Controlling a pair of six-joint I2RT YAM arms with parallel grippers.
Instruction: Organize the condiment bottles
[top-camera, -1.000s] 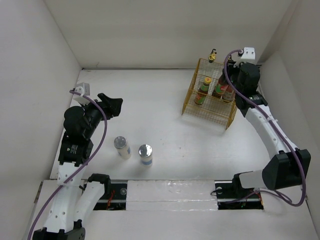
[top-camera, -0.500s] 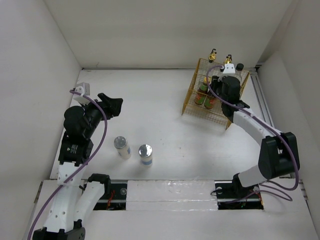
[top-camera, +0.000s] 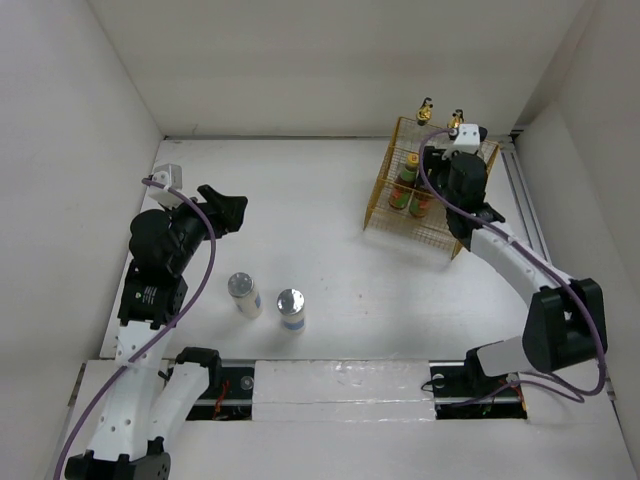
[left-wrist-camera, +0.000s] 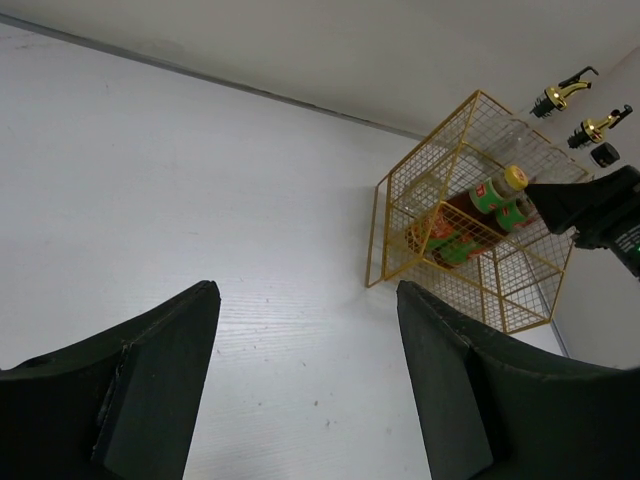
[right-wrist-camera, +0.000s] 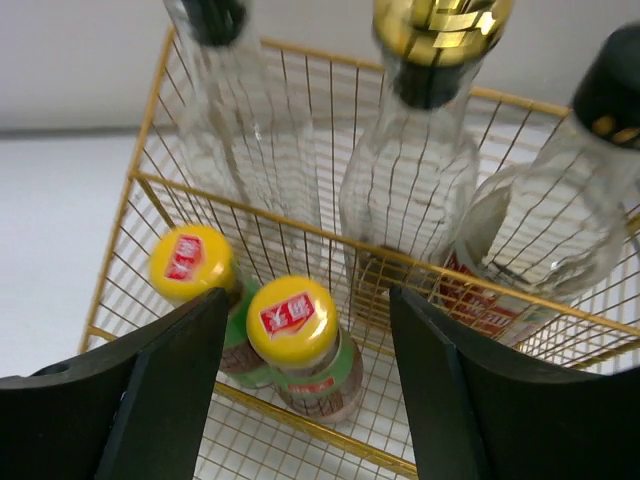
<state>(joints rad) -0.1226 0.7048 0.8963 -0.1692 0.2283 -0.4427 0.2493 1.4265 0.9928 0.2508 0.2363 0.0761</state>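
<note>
Standing upright on the table (top-camera: 330, 240) in the lower left-centre of the overhead view, the silver-lidded jars (top-camera: 241, 287) are the only condiment containers outside the yellow wire basket (top-camera: 378, 200) at the upper right; the second jar (top-camera: 291, 301) is just beside the first, not touching it. Inside the basket, two cruets (right-wrist-camera: 255, 130) and a black-capped bottle (right-wrist-camera: 560, 200) fill the back row, with two red-sauce bottles (right-wrist-camera: 192, 265) side by side in front. The right gripper (right-wrist-camera: 307, 293) hangs over the front row with its jaws spread wide and nothing between them; one yellow-orange cap sits below the gap, free on both sides. The left gripper (left-wrist-camera: 307, 290) is likewise parted and empty, at the left of the overhead view. The next move seems to hinge on this: the jars lie toward the bottom of the frame and slightly right of the left gripper, near it and well apart from the right arm, so the left arm is the natural one to fetch them. Its jaws face the basket, though, and neither jar shows in its wrist view, so it would need to turn toward them. Each jar's long axis is vertical, lid up, suiting a sideways pinch around the body.
</note>
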